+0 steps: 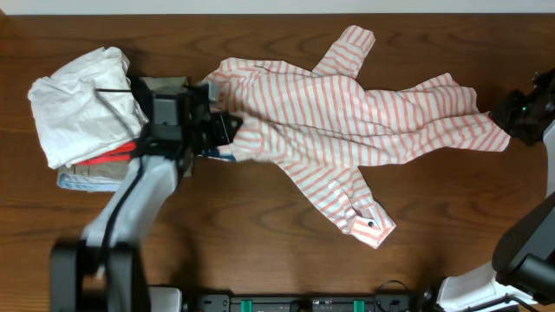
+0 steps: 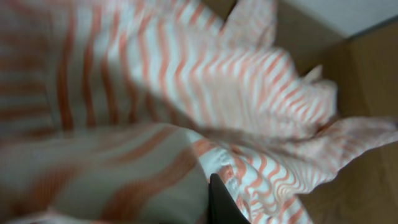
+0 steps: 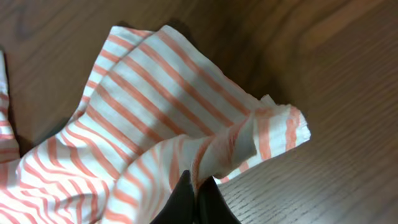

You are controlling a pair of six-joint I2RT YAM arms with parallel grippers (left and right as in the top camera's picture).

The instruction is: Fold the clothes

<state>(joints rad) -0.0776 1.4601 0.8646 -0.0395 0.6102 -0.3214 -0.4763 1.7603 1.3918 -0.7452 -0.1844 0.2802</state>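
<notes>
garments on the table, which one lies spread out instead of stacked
The coral-striped shirt; the other garments sit in a stacked pile at left.

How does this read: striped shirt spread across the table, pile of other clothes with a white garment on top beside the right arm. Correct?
One thing is off: the pile with the white garment on top sits beside the left arm, not the right, as the overhead view shows. The rest holds: the striped shirt is spread across the table.

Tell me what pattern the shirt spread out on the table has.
The shirt has narrow coral-pink and white stripes, clearest in the right wrist view.
</notes>
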